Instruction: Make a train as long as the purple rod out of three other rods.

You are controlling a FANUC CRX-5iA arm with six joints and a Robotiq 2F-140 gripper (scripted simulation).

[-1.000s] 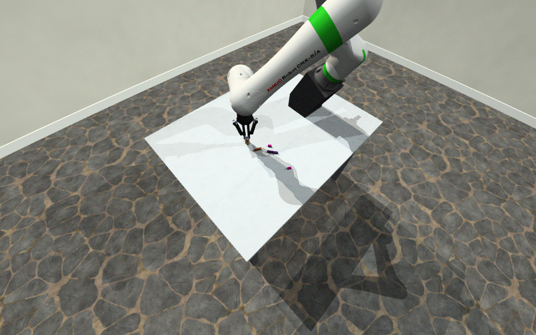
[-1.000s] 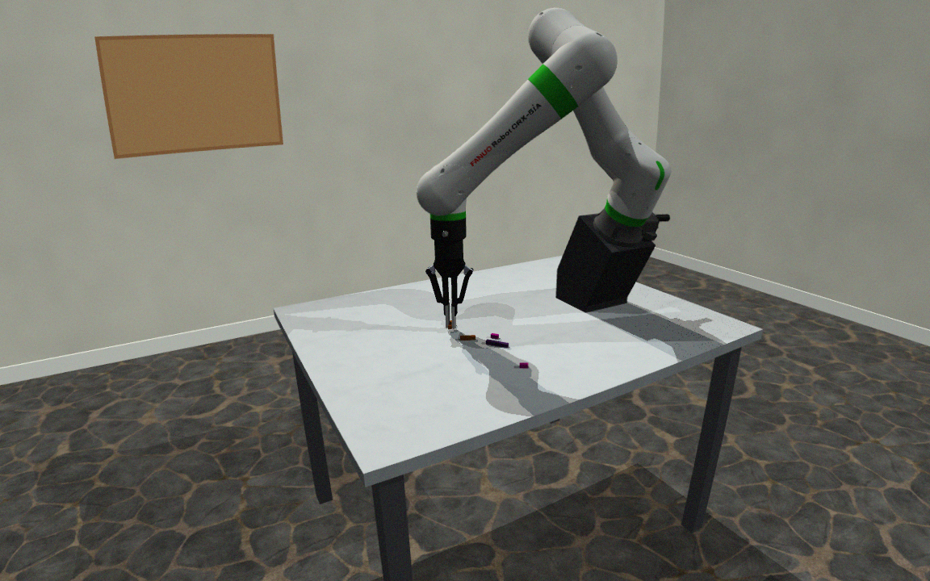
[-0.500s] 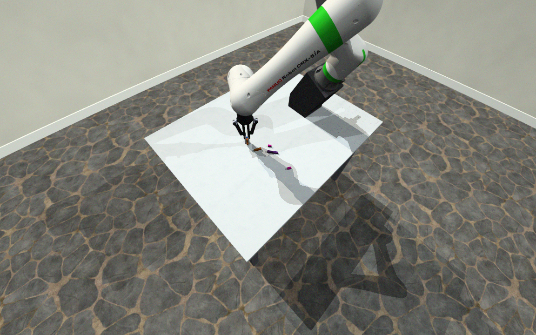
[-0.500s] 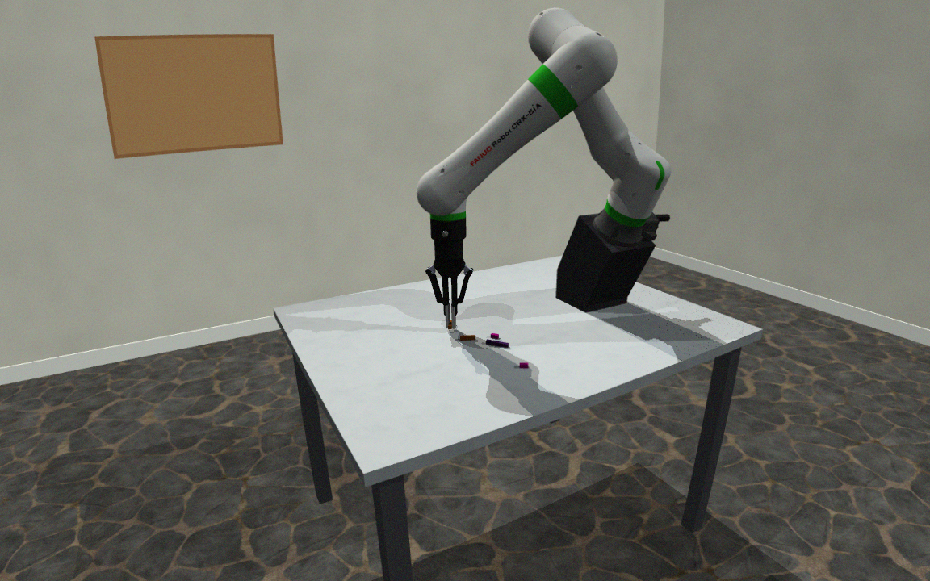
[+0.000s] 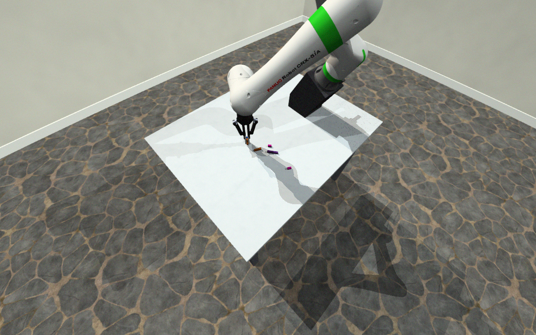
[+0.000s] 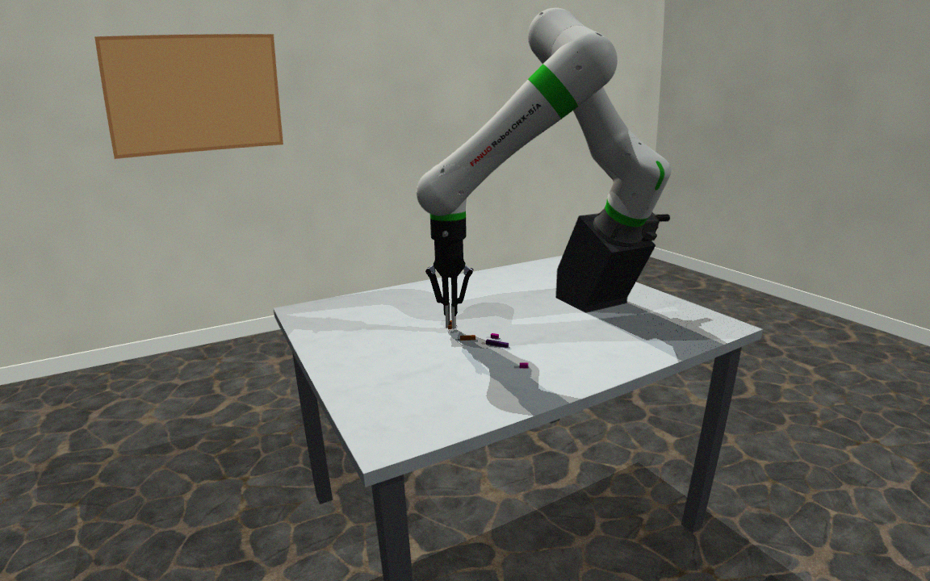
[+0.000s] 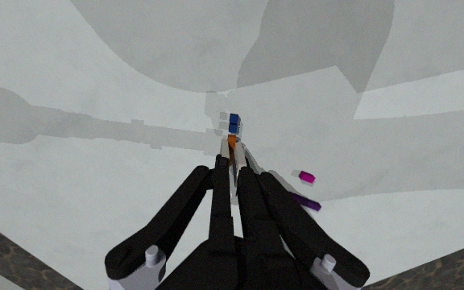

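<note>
— Two orange rods show. Where's the held one?
— One orange rod (image 7: 231, 142) is pinched in the gripper (image 7: 232, 155), fingers nearly closed on it, low over the table (image 6: 395, 390) middle, just beside the blue rod (image 7: 234, 122).
— And the purple rod (image 7: 306, 201)?
— Flat nearby, close to the table's middle, beside a magenta rod (image 7: 307, 176).

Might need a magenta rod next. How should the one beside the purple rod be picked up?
Come straight down on the magenta rod and pinch its two long sides at mid-length: it lies flat, apart from the purple rod. The end effector holds an orange rod.
</note>
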